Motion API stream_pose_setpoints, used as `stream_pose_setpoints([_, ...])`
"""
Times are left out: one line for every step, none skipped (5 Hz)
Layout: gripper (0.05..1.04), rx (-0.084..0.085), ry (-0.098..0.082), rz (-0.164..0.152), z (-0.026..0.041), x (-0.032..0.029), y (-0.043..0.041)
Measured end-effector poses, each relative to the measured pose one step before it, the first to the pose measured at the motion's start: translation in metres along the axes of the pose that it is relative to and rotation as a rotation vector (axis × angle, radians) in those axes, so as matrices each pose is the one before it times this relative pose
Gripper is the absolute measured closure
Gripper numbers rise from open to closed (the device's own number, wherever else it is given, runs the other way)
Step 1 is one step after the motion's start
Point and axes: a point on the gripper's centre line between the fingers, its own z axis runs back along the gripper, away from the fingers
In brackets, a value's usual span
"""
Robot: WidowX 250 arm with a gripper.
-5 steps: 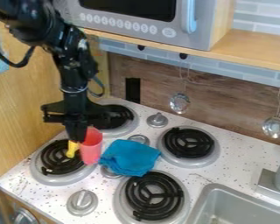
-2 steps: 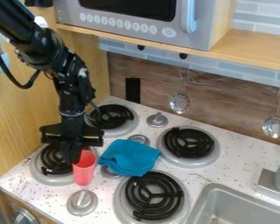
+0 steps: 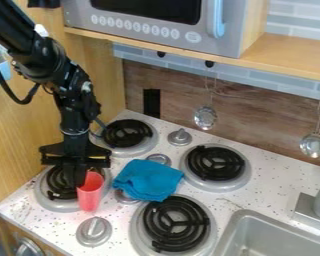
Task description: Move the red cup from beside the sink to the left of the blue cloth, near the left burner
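Gripper (image 3: 75, 184) appears clamped on the red cup (image 3: 90, 194), at twelve o'clock from the silver knob (image 3: 94, 231); grasping looks done, release undone.

The robot arm (image 3: 56, 75) is glossy black, its segments knobbly and faceted around the joints, with small pale flecks and a white patch near the upper segment. A thin black cable loops beside it; the black pincer (image 3: 76, 186) carries a wide, blocky crossbar.
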Motion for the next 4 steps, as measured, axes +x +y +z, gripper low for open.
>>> stream_pose_setpoints([0.994, -0.0110, -0.0136, -0.0033, -0.00063, 0.00365, -0.00221])
stream_pose_setpoints([0.891, -0.0586, 0.0055, -0.0046, 0.00027, -0.00089, -0.00928])
stream_pose_setpoints([1.007, -0.0629, 0.0121, -0.0008, 0.00025, -0.00170, -0.00903])
stream_pose_setpoints([1.017, -0.0299, 0.0069, 0.0199, -0.00002, 0.00019, 0.00090])
